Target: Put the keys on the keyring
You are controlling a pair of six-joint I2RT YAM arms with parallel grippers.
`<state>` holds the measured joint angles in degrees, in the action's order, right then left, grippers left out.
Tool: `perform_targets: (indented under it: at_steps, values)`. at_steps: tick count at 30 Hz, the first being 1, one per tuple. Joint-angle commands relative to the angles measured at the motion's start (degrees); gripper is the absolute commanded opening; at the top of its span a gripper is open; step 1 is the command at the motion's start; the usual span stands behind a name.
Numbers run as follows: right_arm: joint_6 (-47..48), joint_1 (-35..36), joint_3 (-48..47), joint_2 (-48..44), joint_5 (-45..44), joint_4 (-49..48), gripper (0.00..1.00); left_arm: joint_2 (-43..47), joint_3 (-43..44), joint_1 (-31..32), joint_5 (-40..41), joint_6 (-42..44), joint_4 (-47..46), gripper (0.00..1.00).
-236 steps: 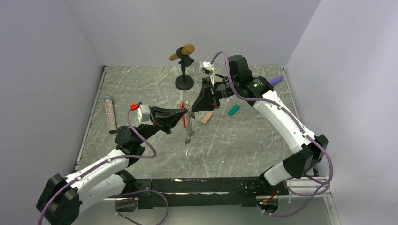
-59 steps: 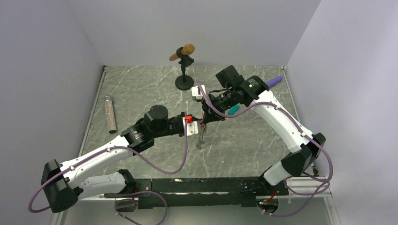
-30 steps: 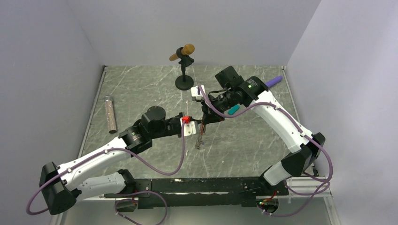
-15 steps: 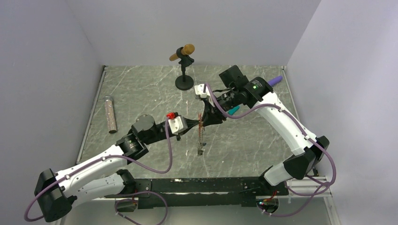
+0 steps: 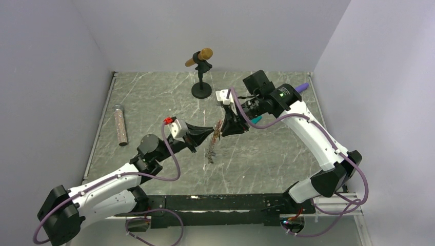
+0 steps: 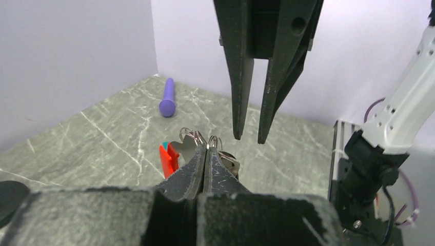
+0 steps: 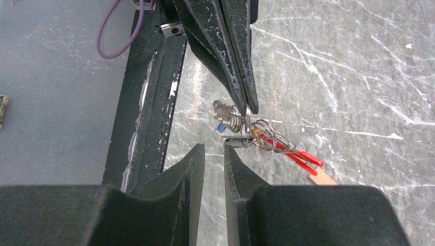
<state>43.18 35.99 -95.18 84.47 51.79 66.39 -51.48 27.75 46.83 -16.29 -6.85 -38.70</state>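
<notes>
My left gripper is shut on the silvery rings of the keyring and holds the bunch above the table, with the chain and tags hanging down. In the left wrist view my left gripper pinches the rings, and the red clip shows just left of it. My right gripper is open by a narrow gap and empty, right beside the bunch. In the right wrist view my right gripper has its tips just below the rings, red clip and blue tag. I cannot make out any black-headed keys.
A loose tan block lies on the table under the red clip. A teal block lies behind the right wrist. A microphone on a stand is at the back, a clear tube at the left, and a purple object at the back right.
My left wrist has pulled back to the left and turned, its fingers now pointing right at the bunch. The keyring has shifted slightly left and hangs tilted. My right gripper stays beside it.
</notes>
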Motion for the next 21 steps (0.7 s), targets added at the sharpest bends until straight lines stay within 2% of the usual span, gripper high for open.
perform_targets:
  at_steps: [1,8,14,17,21]
  values:
    - [-0.91,-0.63,-0.59,-1.67,3.24,-0.92,0.24,-0.78,-3.49,-0.4,4.62,-10.89,-19.04,0.0]
    - [-4.81,-1.54,-0.84,-0.79,5.59,-4.05,0.31,-4.35,-7.4,-0.33,7.91,-17.74,-33.77,0.0]
    - [-8.3,-3.07,-2.72,0.29,9.36,-6.52,0.31,-11.88,-8.62,-0.92,5.65,-21.12,-48.78,0.0]
    - [-8.9,-3.86,-3.06,0.04,9.88,-7.25,0.31,-13.01,-7.95,-1.05,4.44,-21.03,-49.27,0.0]
    - [-10.28,-4.09,-1.96,-0.9,7.64,-8.35,0.32,-11.68,-6.66,-1.04,4.19,-18.53,-45.32,0.0]
